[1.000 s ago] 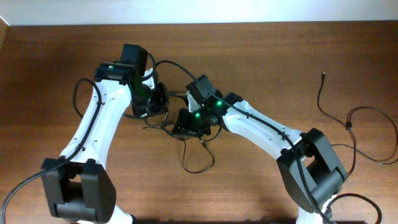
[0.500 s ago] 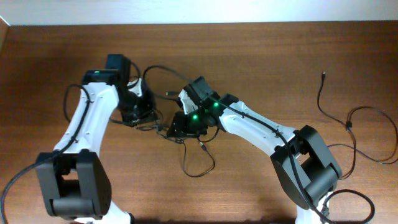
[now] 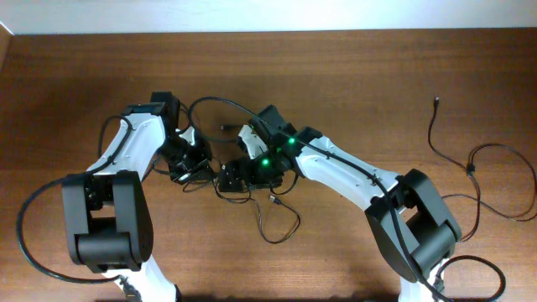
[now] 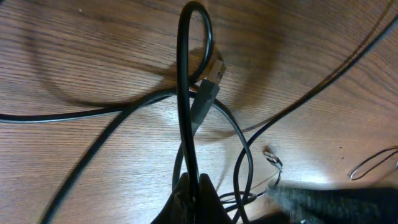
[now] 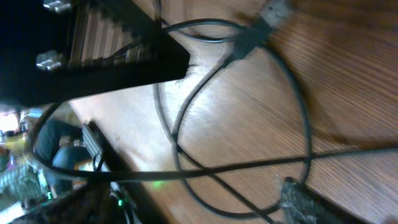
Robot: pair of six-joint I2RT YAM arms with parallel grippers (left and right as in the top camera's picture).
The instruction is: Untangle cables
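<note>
Wooden table [image 3: 377, 75], both arms reaching in toward its middle. The cables [image 3: 252, 193] lie in a black tangle at the centre of the table, between the two hands, with one loop trailing out toward the near edge. Left hand [image 4: 194, 193] is clenched on a black cord [image 4: 184, 93]. The left wrist view shows this cord rising from the pinched fingertips, bending into a tight loop and crossing over thinner strands that lie flat on the wood. A plug [image 4: 208, 87] with a metal end sits just beside that loop, touching the cord. Right hand [image 3: 228, 179] is released, its jaws wide apart. In the right wrist view a ridged finger [image 5: 112, 43] stands well apart from the other, and strands lie on the table between them, unclamped. A loose cable [image 3: 471, 169] lies well apart, near the right edge.
</note>
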